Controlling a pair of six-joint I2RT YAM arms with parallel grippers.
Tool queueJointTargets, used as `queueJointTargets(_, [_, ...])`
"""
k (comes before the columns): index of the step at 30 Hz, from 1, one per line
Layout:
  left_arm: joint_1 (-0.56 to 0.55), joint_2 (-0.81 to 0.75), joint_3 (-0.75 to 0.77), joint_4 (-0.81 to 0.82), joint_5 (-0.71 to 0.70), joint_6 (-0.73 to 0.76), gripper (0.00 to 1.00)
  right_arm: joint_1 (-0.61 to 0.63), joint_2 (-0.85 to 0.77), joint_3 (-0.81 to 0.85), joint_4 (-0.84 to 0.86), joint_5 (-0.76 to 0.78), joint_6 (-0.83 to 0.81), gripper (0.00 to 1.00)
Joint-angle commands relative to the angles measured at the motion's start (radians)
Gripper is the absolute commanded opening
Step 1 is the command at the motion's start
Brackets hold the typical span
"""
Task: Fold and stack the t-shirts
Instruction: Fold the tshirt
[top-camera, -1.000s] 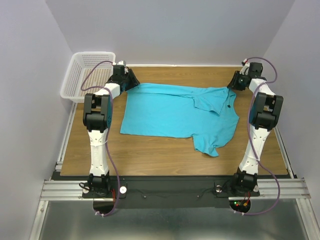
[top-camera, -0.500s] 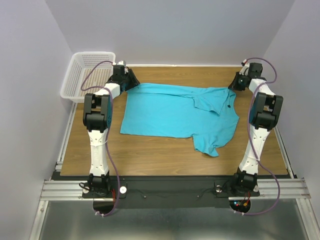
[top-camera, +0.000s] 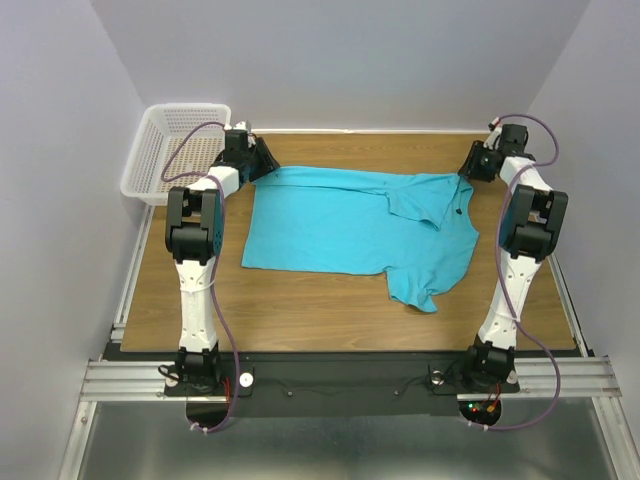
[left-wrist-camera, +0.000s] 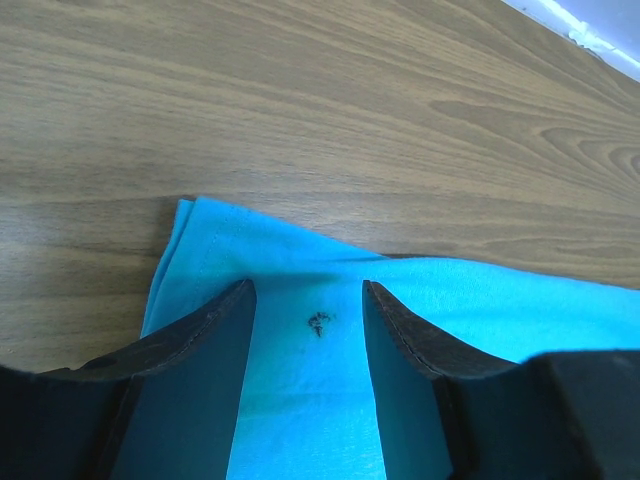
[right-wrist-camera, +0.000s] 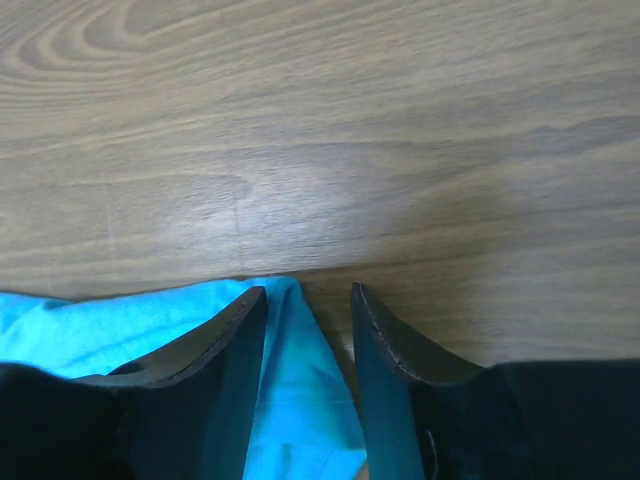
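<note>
Turquoise t-shirt (top-camera: 340, 225) lies lengthwise left-right, neckline rightward; both jaws parted over far corners.

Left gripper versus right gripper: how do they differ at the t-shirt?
The left gripper sits at the t-shirt's far-left corner, near the basket; the right gripper at its far-right corner. Cloth with a dark mark fills the left gripper's gap; the right gripper's shows only a cloth tip and bare table. Both stand open.

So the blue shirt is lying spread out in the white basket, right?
No. The blue shirt lies spread out on the wooden table, not in the white basket. The top view shows it.
</note>
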Motion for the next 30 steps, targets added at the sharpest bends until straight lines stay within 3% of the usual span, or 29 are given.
queueJointTargets(1, [0.010,-0.031,0.027,0.051,0.048,0.005,0.59,-0.018,-0.085,0.047,0.014,-0.002,-0.020,0.51])
queueJointTargets(6, [-0.001,-0.063,0.089,0.082,0.125,0.021,0.64,-0.018,-0.181,0.012,0.019,-0.014,-0.063,0.62])
queueJointTargets(9, [-0.013,-0.091,0.136,0.085,0.173,0.042,0.68,-0.018,-0.275,-0.057,0.016,-0.067,-0.171,0.71])
queueJointTargets(13, [-0.031,-0.201,0.120,0.090,0.170,0.103,0.70,-0.018,-0.439,-0.241,0.010,-0.246,-0.338,0.80])
queueJointTargets(16, [-0.039,-0.349,0.006,0.110,0.100,0.157,0.71,-0.018,-0.600,-0.434,-0.048,-0.429,-0.561,0.81])
queueJointTargets(17, [-0.038,-0.395,-0.090,0.149,0.072,0.182,0.71,-0.018,-0.681,-0.476,-0.093,-0.481,-0.745,0.81])
queueJointTargets(19, [-0.038,-0.542,-0.194,0.186,0.041,0.202,0.71,-0.017,-0.749,-0.595,-0.275,-0.564,-0.950,0.83])
queueJointTargets(20, [-0.038,-0.593,-0.300,0.211,0.012,0.217,0.71,-0.013,-0.779,-0.628,-0.342,-0.572,-1.109,0.83])
queueJointTargets(23, [-0.030,-0.799,-0.526,0.249,-0.010,0.225,0.74,-0.013,-0.876,-0.727,-0.557,-0.549,-1.282,0.82])
queueJointTargets(24, [-0.018,-0.849,-0.583,0.269,-0.019,0.217,0.87,-0.013,-0.917,-0.746,-0.675,-0.542,-1.417,0.82])
queueJointTargets(26, [0.007,-0.992,-0.740,0.268,-0.061,0.179,0.99,-0.010,-0.950,-0.815,-0.815,-0.529,-1.568,0.80])
queueJointTargets(30, [0.054,-1.158,-0.897,0.132,-0.036,0.179,0.98,0.011,-1.028,-0.919,-0.918,-0.503,-1.702,0.77])
